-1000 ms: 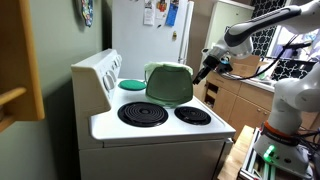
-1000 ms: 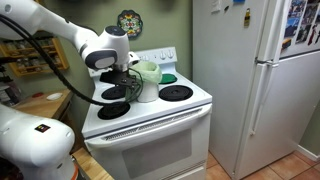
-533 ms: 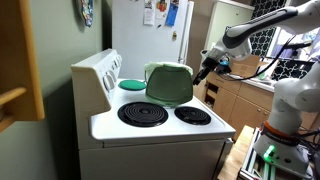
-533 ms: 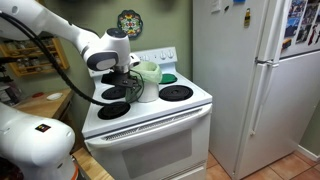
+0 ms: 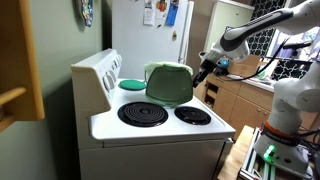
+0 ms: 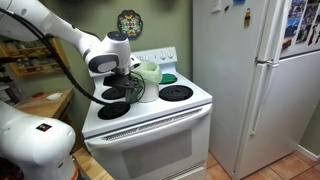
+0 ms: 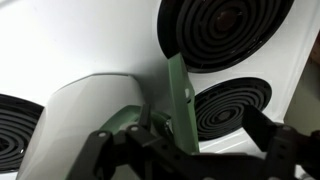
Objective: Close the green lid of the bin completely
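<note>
Care is needed here: we judge that the gripper, its jaws spread wide and holding nothing, should lift the hanging free edge of the green lid slowly over its hinge, then press down until it sits flat. The lid hangs open down the side of the bin, a pale tapering container between the burners on the stovetop.
</note>
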Available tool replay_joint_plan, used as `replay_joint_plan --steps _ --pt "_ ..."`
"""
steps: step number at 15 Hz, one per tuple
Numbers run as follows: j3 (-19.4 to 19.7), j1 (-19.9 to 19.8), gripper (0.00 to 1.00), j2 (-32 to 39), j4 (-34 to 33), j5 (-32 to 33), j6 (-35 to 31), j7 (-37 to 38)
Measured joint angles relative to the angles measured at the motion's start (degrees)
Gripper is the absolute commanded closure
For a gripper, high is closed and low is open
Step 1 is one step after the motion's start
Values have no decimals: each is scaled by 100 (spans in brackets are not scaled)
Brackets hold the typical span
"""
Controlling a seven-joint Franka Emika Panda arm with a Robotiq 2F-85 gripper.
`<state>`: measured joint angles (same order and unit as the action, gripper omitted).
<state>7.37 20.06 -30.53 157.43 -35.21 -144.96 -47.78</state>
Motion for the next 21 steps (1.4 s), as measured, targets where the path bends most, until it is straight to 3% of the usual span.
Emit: replay_joint_plan --steps 3,7,10,16,21 --pt "7 45 63 26 -3 -78 -16 -113" --pt "14 49 77 39 -4 -118 -17 -203" --pt "15 48 100 57 -4 -119 -18 -207" --pt "28 30 96 45 -5 -250 35 -96" --pt "29 -28 96 -71 -37 -576 600 389"
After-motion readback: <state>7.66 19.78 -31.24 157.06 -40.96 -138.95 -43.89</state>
